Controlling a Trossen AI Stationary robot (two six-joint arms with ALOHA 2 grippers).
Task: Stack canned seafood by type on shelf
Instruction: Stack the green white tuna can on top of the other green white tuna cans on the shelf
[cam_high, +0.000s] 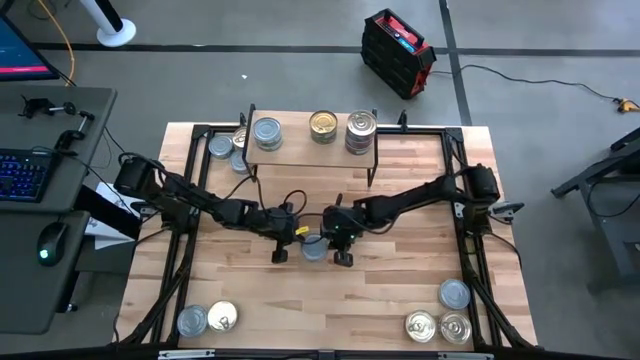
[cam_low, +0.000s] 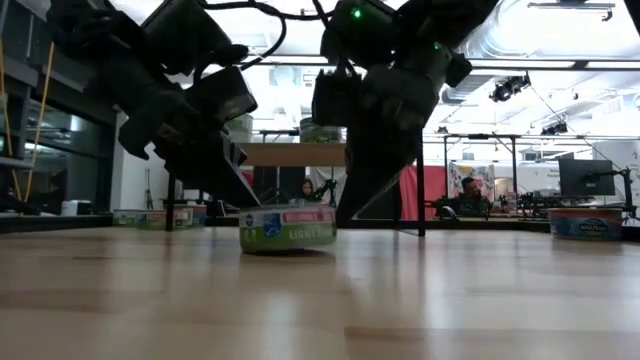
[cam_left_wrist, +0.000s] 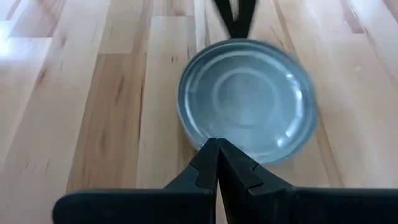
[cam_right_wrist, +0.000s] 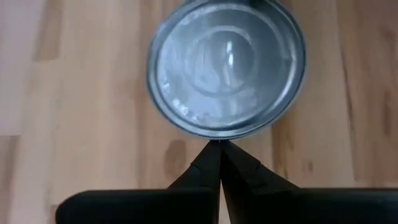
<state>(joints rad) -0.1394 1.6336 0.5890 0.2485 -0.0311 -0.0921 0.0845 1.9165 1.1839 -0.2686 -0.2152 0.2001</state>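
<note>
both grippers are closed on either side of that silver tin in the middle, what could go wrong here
1. The left gripper and right gripper are both shut with tips at the silver-lidded tin's rim; neither holds it, so a push may slide or tip it.
2. The two arms converge on one tin and could collide.
3. The shelf already carries tins, so placement space looks tight.

Light wood table with tins scattered around, plus a little shelf at the far edge.

One silver-lidded tin sits mid-table, two more tins at the near left corner, three at the near right. The shelf board carries a silver-lid tin, a gold-lid one and a taller stack; a couple more tins sit on the table beside its left legs.
</note>
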